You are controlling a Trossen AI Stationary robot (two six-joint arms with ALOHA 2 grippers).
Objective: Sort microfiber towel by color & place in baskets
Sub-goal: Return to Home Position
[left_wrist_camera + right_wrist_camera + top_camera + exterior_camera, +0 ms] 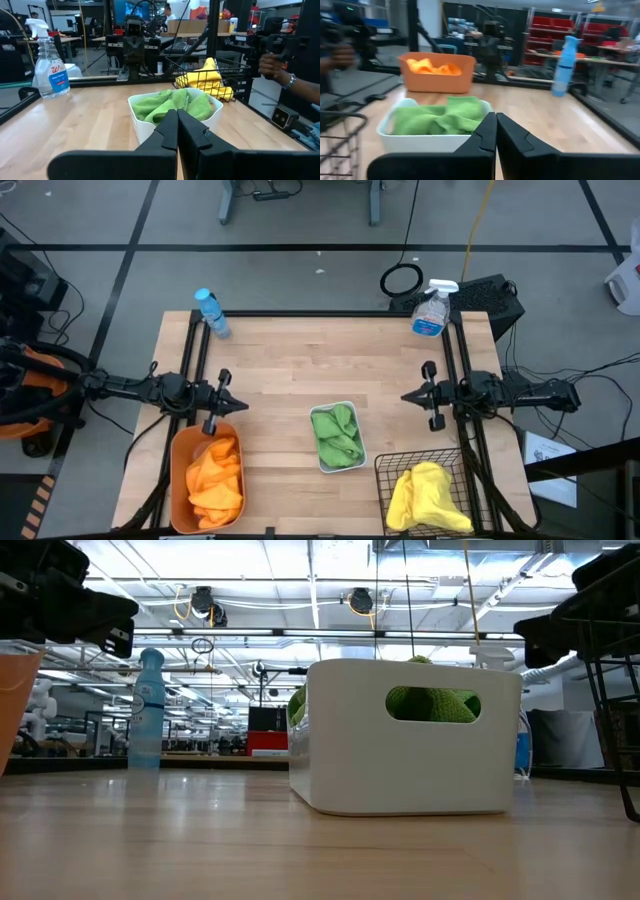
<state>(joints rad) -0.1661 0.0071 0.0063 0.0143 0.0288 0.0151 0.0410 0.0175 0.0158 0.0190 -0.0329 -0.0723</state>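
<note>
Three baskets stand along the table's near edge. The orange tub (206, 478) at near left holds orange towels (217, 476). The white bin (337, 438) in the middle holds green towels (337, 435), also seen in the white bin (405, 738) in the low view. The black wire basket (425, 485) at near right holds a yellow towel (425, 495). My left gripper (240, 404) is shut, above the table at its left side, just beyond the orange tub. My right gripper (408, 395) is shut, at the right side, pointing toward the table's middle.
A blue bottle (212, 313) stands at the far left corner and a clear spray bottle (431, 309) at the far right corner. The table's middle and far part is bare wood. A person's hand (272, 65) shows beyond the table's near side.
</note>
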